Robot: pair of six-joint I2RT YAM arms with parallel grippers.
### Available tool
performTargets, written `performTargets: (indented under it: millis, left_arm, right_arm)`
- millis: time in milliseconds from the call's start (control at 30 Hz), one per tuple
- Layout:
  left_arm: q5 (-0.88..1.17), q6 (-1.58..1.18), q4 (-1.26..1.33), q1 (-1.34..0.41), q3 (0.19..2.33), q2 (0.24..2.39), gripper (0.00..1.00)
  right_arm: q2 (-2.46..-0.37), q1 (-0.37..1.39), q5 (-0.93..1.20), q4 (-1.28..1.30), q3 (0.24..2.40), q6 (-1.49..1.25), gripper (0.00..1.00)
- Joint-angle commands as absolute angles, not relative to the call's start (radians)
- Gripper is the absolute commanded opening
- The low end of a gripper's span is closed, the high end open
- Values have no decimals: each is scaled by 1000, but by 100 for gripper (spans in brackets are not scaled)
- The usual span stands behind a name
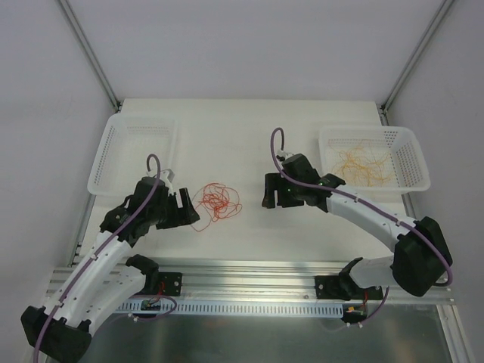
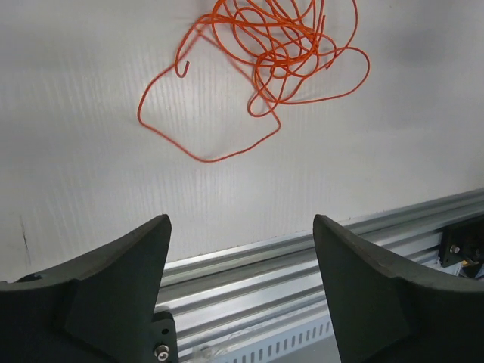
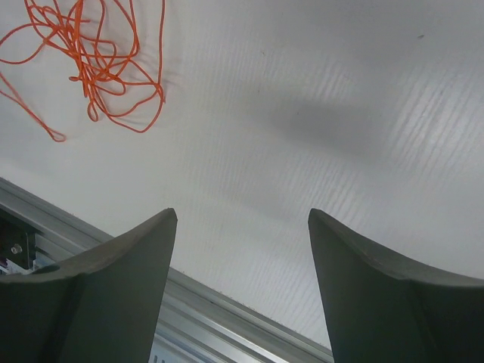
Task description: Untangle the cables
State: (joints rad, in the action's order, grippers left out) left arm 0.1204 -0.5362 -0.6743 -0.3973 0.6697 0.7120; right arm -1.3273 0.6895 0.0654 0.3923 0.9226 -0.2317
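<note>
A tangle of thin red-orange cables (image 1: 217,202) lies in curly loops on the white table between the two arms. In the left wrist view the red-orange tangle (image 2: 280,47) sits well beyond the fingertips, with one long loop trailing toward them. It shows at the upper left of the right wrist view (image 3: 91,68). Paler yellow-orange cables (image 1: 363,166) lie inside the right basket. My left gripper (image 1: 185,209) (image 2: 240,219) is just left of the tangle, open and empty. My right gripper (image 1: 268,193) (image 3: 242,212) hangs to the tangle's right, open and empty.
A white mesh basket (image 1: 113,144) stands at the back left with nothing visible in it. The right basket (image 1: 414,155) stands at the back right. An aluminium rail (image 1: 249,276) (image 2: 302,253) (image 3: 227,318) runs along the table's near edge.
</note>
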Motion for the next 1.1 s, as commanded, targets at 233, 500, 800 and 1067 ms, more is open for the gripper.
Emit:
performTargets:
  millis: [233, 500, 800, 1067]
  left_arm:
    - [132, -428, -624, -390, 831, 946, 91]
    - [75, -333, -560, -390, 1026, 1279, 83]
    - [76, -437, -471, -391, 1089, 1548, 61]
    - [127, -518, -368, -393, 1101, 1661, 47]
  right_arm:
    - [-1371, 726, 83, 347, 996, -244, 75]
    - [-1373, 752, 91, 319, 977, -261, 75]
    - [-1391, 793, 97, 304, 979, -273, 75]
    - [-1431, 837, 106, 270, 976, -299, 75]
